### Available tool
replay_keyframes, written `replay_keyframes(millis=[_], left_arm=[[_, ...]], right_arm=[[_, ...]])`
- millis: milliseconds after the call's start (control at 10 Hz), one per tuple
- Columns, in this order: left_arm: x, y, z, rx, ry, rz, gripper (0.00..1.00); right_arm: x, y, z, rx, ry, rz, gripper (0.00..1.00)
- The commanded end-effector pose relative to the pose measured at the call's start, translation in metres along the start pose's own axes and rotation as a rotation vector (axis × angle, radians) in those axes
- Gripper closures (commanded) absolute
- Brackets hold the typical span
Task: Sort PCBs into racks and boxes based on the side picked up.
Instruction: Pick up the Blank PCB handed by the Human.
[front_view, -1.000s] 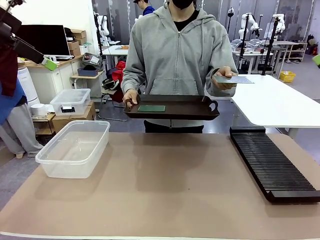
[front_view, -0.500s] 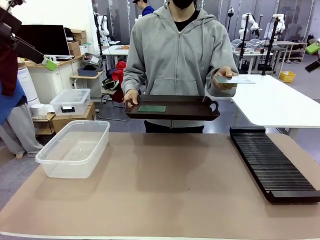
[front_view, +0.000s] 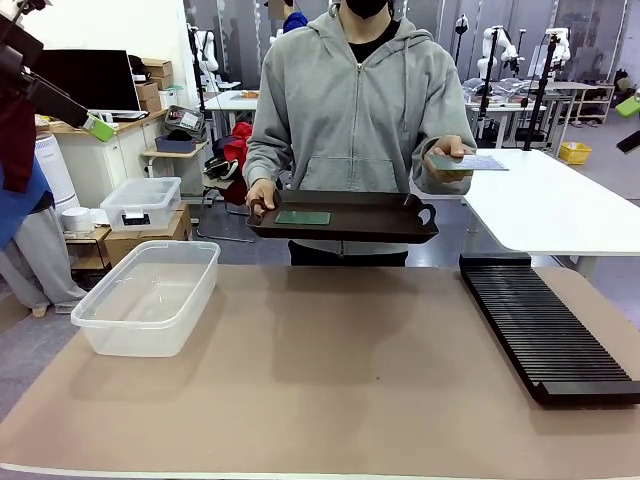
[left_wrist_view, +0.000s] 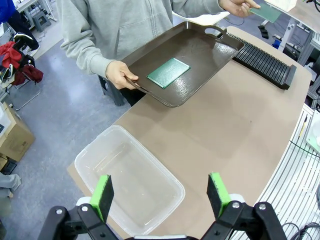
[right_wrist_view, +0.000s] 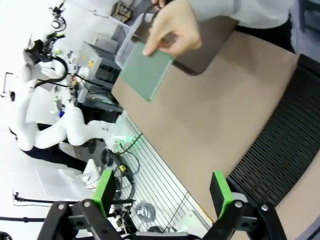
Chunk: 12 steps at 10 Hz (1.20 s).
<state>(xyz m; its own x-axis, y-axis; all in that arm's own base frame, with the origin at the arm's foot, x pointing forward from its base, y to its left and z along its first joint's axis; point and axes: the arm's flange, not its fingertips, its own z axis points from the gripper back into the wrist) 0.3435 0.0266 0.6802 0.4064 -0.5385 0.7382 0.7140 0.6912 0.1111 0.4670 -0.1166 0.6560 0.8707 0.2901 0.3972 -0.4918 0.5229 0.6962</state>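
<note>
Dropped slightly at the front view's right edge since half a second ago: right gripper (right_wrist_view: 161, 192), fingers spread wide, gripping nothing. Likewise left gripper (left_wrist_view: 160, 190): spread, empty, high above the clear tub (left_wrist_view: 130, 180). One PCB (front_view: 303, 217) flat on the dark brown tray (front_view: 385, 215), carried over the table's far edge by the person's hand (front_view: 262, 195); second PCB (front_view: 468, 161) pinched in the other hand (front_view: 450, 155), up behind the black rack's (front_view: 545, 330) far end. From the right wrist: dull green face and a row of edge holes on that board, lost in the front view. Brown mat (front_view: 330, 380) over the tabletop; white table (front_view: 560, 205), lidded box (front_view: 140, 203), lab benches beyond.
</note>
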Motion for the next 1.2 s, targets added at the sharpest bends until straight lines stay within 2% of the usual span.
replay_keyframes(millis=[0, 100, 200, 400, 500, 700, 1100], left_arm=[[-0.002, 0.000, -0.001, -0.001, -0.010, -0.001, 0.00], [-0.002, 0.000, -0.001, -0.001, -0.010, -0.001, 0.00], [-0.002, 0.000, -0.001, -0.001, -0.010, -0.001, 0.00], [-0.002, 0.000, -0.001, -0.001, -0.010, -0.001, 0.00], [-0.002, 0.000, -0.001, -0.001, -0.010, -0.001, 0.00], [-0.002, 0.000, -0.001, -0.001, -0.010, -0.001, 0.00], [-0.002, 0.000, -0.001, -0.001, -0.010, -0.001, 0.00]], right_arm=[[-0.002, 0.001, -0.003, 0.049, -0.016, -0.021, 0.00], [0.000, 0.000, 0.000, 0.000, 0.000, 0.000, 0.00], [0.017, -0.014, -0.008, 0.123, -0.060, -0.122, 0.00], [0.048, -0.034, -0.033, 0.368, -0.073, -0.289, 0.00], [0.059, -0.041, -0.043, 0.447, -0.087, -0.335, 0.00], [0.073, -0.062, -0.058, 0.502, -0.077, -0.356, 0.00], [0.084, -0.097, -0.099, 0.558, 0.053, -0.410, 0.00]])
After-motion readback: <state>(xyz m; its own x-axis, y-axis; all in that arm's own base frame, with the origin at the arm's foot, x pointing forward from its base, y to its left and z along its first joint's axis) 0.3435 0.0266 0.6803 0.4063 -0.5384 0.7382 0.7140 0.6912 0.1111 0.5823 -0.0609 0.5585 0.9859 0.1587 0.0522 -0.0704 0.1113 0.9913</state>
